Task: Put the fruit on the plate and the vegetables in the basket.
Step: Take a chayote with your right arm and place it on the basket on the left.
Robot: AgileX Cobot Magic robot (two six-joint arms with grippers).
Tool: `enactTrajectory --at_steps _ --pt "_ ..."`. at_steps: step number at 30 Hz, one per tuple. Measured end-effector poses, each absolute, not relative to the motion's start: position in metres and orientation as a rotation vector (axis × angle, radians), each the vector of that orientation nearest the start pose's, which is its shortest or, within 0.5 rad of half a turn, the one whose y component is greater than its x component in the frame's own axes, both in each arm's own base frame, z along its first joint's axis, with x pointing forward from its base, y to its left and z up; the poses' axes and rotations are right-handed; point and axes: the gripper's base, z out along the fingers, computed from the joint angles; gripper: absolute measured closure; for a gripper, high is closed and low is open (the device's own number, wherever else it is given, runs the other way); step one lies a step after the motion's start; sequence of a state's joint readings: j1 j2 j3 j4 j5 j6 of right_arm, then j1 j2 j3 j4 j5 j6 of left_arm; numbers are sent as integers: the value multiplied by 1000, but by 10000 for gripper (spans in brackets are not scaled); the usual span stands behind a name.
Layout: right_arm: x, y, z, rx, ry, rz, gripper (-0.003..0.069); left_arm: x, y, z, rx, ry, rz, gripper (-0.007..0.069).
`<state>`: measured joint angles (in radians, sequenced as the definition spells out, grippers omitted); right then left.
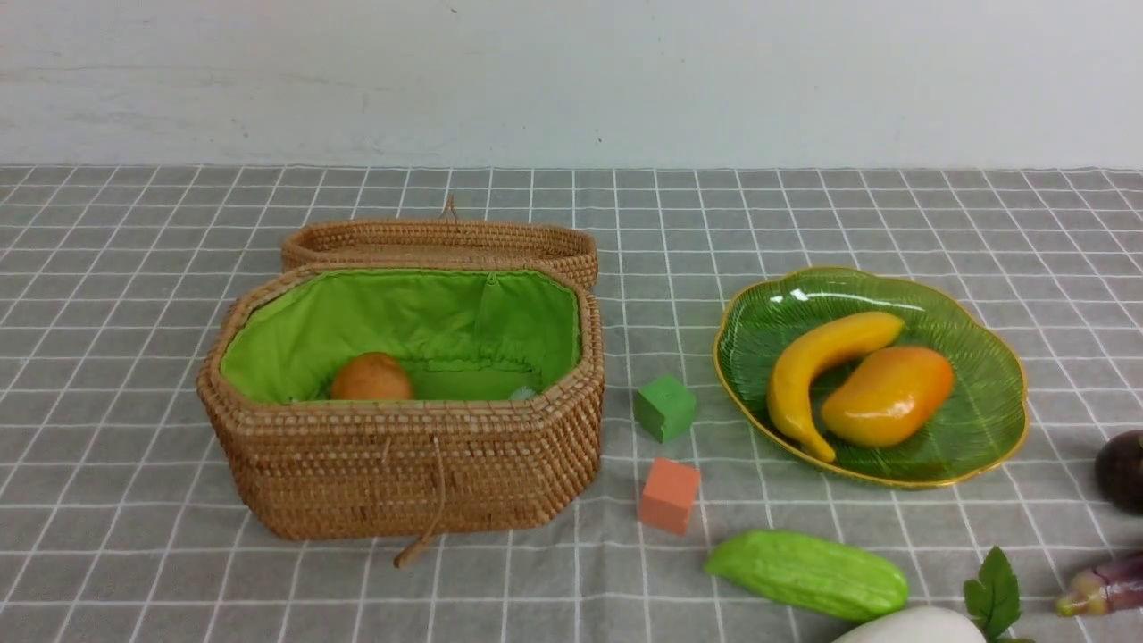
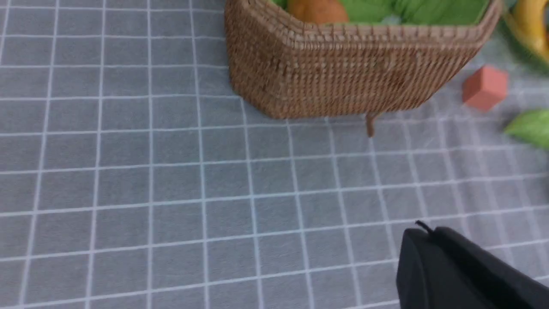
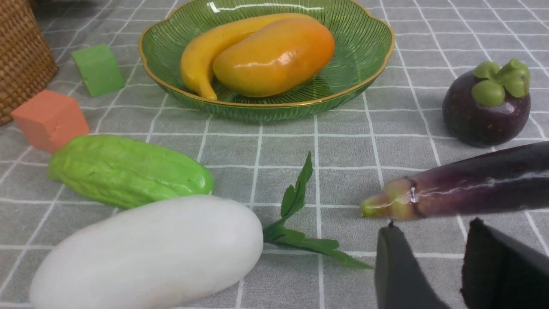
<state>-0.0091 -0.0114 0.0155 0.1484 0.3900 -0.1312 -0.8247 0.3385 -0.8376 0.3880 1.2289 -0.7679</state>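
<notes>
The banana (image 1: 817, 357) and mango (image 1: 888, 395) lie on the green plate (image 1: 982, 420). The dark purple mangosteen (image 3: 484, 111) sits on the cloth to its right. In the open basket (image 1: 402, 464) rests the brown-orange potato (image 1: 371, 377). The green gourd (image 3: 124, 169), the white oval piece (image 3: 150, 253) with leaves (image 3: 300, 231) and the eggplant (image 3: 472, 184) lie near the front edge. My right gripper (image 3: 433, 225) is open and empty, just short of the eggplant's stem end. My left gripper (image 2: 426, 231) is shut and empty over bare cloth, in front of the basket (image 2: 351, 73).
A green cube (image 1: 665, 407) and an orange cube (image 1: 670, 496) stand between basket and plate. The basket's lid (image 1: 442, 243) lies folded back behind it. A grey checked cloth covers the table, with a white wall at the back.
</notes>
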Motion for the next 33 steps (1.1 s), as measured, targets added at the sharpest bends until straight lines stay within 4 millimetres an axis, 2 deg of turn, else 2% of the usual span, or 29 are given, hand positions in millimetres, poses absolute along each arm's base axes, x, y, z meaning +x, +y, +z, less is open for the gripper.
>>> enactTrajectory --at_steps 2,3,5,7,12,18,33 --pt "52 5 174 -24 1873 51 418 8 38 357 -55 2062 -576 638" --pt "52 5 174 -24 1873 51 418 3 43 357 -63 2038 -600 638" --pt "52 5 174 -24 1873 51 418 -19 65 349 -100 1931 -707 638" --pt "52 5 174 -24 1873 51 418 -26 70 346 -99 1904 -757 638" --pt "52 5 174 -24 1873 51 418 -28 60 346 5 1953 -801 638" --pt "52 5 174 -24 1873 51 418 -20 39 349 197 2039 -757 638" --pt "52 5 174 -24 1873 51 418 -16 37 349 209 2051 -717 638"
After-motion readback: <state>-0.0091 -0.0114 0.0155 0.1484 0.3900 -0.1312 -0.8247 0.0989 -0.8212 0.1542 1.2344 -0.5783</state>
